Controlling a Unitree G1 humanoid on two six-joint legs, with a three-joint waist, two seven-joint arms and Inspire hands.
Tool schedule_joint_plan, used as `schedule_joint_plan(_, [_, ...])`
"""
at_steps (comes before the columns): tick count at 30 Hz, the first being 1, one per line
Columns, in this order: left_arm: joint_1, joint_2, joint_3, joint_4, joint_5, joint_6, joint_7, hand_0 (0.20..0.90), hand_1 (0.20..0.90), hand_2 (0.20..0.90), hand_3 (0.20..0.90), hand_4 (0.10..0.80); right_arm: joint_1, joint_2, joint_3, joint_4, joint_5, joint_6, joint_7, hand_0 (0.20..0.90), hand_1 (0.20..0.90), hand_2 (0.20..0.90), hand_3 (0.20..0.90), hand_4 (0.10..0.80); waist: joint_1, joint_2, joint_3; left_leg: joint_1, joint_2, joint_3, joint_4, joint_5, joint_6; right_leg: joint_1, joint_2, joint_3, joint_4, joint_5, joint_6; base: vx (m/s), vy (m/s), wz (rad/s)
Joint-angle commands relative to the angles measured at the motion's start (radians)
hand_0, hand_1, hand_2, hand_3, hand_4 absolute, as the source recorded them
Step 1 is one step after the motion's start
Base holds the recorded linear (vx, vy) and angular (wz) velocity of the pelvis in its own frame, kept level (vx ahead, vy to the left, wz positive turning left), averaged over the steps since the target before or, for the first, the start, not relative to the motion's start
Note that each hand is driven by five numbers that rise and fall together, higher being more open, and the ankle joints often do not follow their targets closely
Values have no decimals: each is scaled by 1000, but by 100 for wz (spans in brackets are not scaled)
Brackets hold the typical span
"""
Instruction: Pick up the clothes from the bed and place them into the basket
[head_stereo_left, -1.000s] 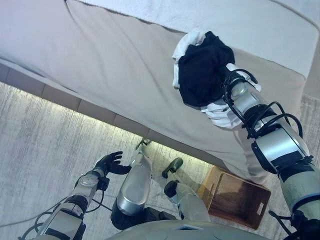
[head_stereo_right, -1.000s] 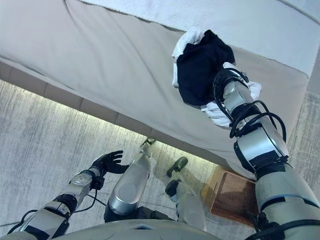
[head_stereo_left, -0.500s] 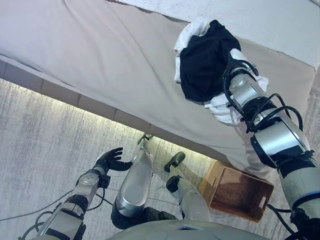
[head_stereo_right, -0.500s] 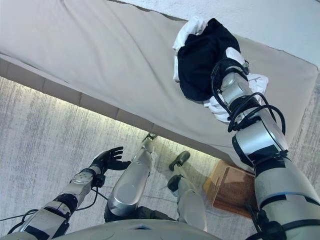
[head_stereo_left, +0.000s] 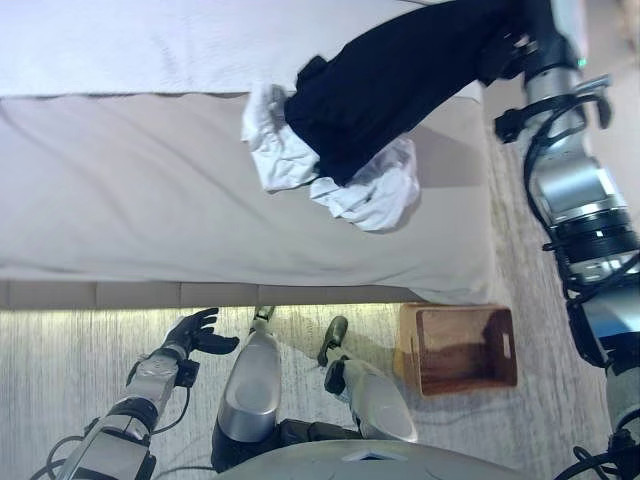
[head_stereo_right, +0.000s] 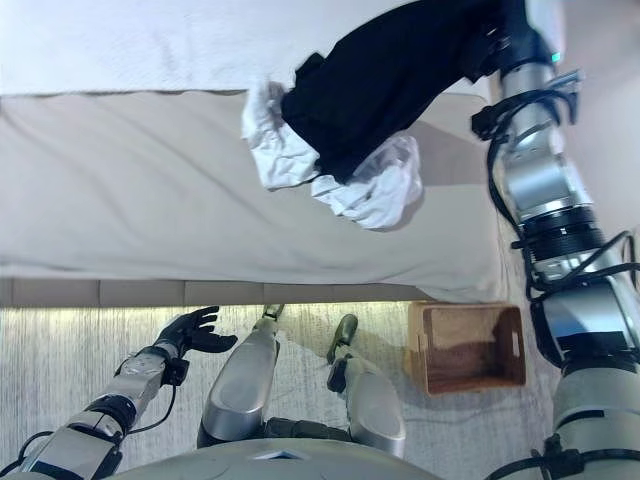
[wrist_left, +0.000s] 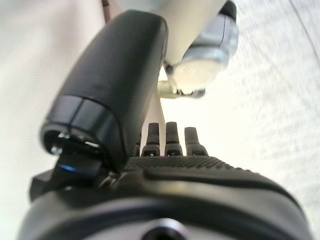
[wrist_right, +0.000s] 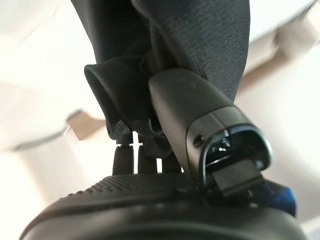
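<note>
My right hand (head_stereo_left: 508, 40) is raised at the upper right and shut on a black garment (head_stereo_left: 390, 80), which hangs stretched from it down to the left over the bed. In the right wrist view the black cloth (wrist_right: 165, 60) is pinched between thumb and fingers. A crumpled white garment (head_stereo_left: 372, 195) lies on the beige bed (head_stereo_left: 130, 200) under the black one. The brown basket (head_stereo_left: 458, 350) stands on the floor below the bed's near right corner. My left hand (head_stereo_left: 192, 333) hangs low at the lower left, open and empty.
A white blanket (head_stereo_left: 120, 45) covers the far part of the bed. Grey carpet (head_stereo_left: 60, 370) runs along the bed's near edge, with a lit strip under the frame.
The camera has swung, so the whole scene has shifted. My right hand has lifted up and to the right, pulling the black garment off the white one, which stays on the bed.
</note>
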Motion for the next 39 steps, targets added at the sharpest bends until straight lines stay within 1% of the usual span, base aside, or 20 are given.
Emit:
schedule_joint_plan(1, [96,-20,-47,50,55,-13,-13,900,900,900,900,800,21,-139,-23,-70,6,-34,-100,300,300,300,200,100,-53,57,-277,103,-5,30,-88,-86,51,26,11,8,98,-77,15,44,-116,-29])
schedule_joint_plan(3, [100,-32,-47,50,61,-20,-18,900,900,900,900,800,33,-162,-39,-93,9,-40,-114,300,300,300,200,100,-67,67,-306,121,1,43,-101,-80,42,51,25,21,75,-98,0,59,-158,-39])
schedule_joint_plan(4, [103,-46,-45,36,39,-24,-22,900,900,900,900,800,43,-184,-59,-123,6,-40,-126,300,300,300,200,100,-82,77,-334,130,5,48,-116,-67,31,70,38,39,55,-112,-12,56,-165,-53])
schedule_joint_plan(7, [98,-69,-11,-5,-21,-23,-45,900,900,900,900,800,87,-232,-120,-184,15,-32,-146,300,300,300,200,100,-103,93,-371,135,13,59,-141,-39,10,92,50,54,39,-134,-27,21,-134,-36])
schedule_joint_plan(10, [89,-89,31,-37,-81,-30,-55,900,900,900,900,800,132,-261,-185,-230,32,-30,-154,300,300,300,200,100,-125,97,-394,134,19,66,-147,-25,-5,104,58,59,34,-147,-41,-16,-135,-17])
schedule_joint_plan(14, [82,-110,67,-53,-155,-51,-70,900,900,900,900,800,207,-282,-257,-296,48,-61,-187,300,300,300,200,100,-163,102,-420,145,22,73,-140,-31,-9,109,65,71,33,-154,-56,10,-102,-9])
schedule_joint_plan(15, [78,-120,80,-66,-195,-57,-71,900,900,900,900,800,247,-276,-292,-334,48,-63,-197,300,300,300,200,100,-177,104,-428,154,23,79,-139,-36,-9,111,68,80,35,-157,-61,35,-95,-13])
schedule_joint_plan(18, [70,-136,102,-101,-241,-61,-68,900,900,900,900,800,357,-258,-378,-394,56,-81,-200,300,300,300,200,100,-209,112,-441,175,28,96,-139,-48,-9,118,74,95,36,-161,-66,37,-59,-16])
schedule_joint_plan(20, [68,-139,97,-109,-228,-68,-68,900,900,900,900,800,410,-250,-414,-404,48,-91,-201,300,300,300,200,100,-225,118,-444,182,30,105,-136,-53,-9,118,76,102,40,-164,-68,14,-69,-12])
schedule_joint_plan(23, [68,-134,73,-105,-180,-65,-61,900,900,900,900,800,457,-246,-445,-404,59,-75,-200,300,300,300,200,100,-241,126,-441,187,33,119,-127,-62,-9,104,78,102,74,-179,-71,-29,-90,-19])
schedule_joint_plan(26, [67,-124,48,-81,-163,-57,-60,900,900,900,900,800,491,-249,-456,-384,68,-75,-210,300,300,300,200,100,-256,143,-420,179,27,113,-108,-65,-8,73,75,101,128,-199,-78,-87,-56,-11])
schedule_joint_plan(28, [62,-128,30,-49,-170,-57,-59,900,900,900,900,800,497,-243,-449,-371,59,-88,-235,300,300,300,200,100,-268,165,-393,164,18,101,-96,-61,-10,36,70,99,171,-213,-84,-167,-19,-10])
schedule_joint_plan(31, [42,-152,5,6,-191,-66,-56,900,900,900,900,800,476,-231,-434,-333,72,-142,-249,300,300,300,200,100,-289,210,-341,127,3,83,-72,-51,-21,-20,60,110,214,-222,-91,-246,29,-15])
schedule_joint_plan(32, [25,-166,1,20,-205,-78,-59,900,900,900,900,800,468,-221,-421,-322,55,-161,-250,300,300,300,200,100,-301,235,-298,97,-4,83,-50,-48,-26,-54,53,119,231,-224,-95,-354,70,-8])
schedule_joint_plan(33, [13,-173,-2,27,-214,-81,-57,900,900,900,900,800,461,-217,-410,-316,45,-167,-252,300,300,300,200,100,-307,246,-279,79,-6,86,-36,-46,-29,-72,50,124,240,-224,-97,-443,74,-13])
schedule_joint_plan(34, [0,-183,-4,35,-230,-94,-53,900,900,900,900,800,458,-204,-394,-310,34,-178,-264,300,300,300,200,100,-319,262,-239,46,-7,94,-11,-44,-34,-105,49,132,253,-226,-100,-286,15,-14])
schedule_joint_plan(35, [-3,-185,-3,37,-232,-97,-52,900,900,900,900,800,455,-201,-390,-308,34,-179,-264,300,300,300,200,100,-321,264,-233,37,-7,96,-3,-45,-35,-114,49,134,258,-227,-101,-380,-37,-19])
schedule_joint_plan(36, [-13,-192,1,40,-254,-116,-41,900,900,900,900,800,449,-180,-370,-295,33,-197,-277,300,300,300,200,100,-333,274,-191,-11,-1,118,43,-49,-37,-166,48,140,288,-232,-106,-215,-46,-17])
schedule_joint_plan(37, [-14,-192,2,40,-254,-116,-41,900,900,900,900,800,447,-179,-368,-294,33,-198,-278,300,300,300,200,100,-332,274,-193,-17,-1,120,48,-52,-37,-172,48,142,292,-233,-106,-340,-93,-26])
schedule_joint_plan(39, [-27,-191,11,24,-281,-136,-28,900,900,900,900,800,436,-126,-338,-257,5,-233,-319,300,300,300,200,100,-344,280,-129,-112,10,154,150,-80,-24,-275,47,154,367,-243,-119,-333,-128,-25])
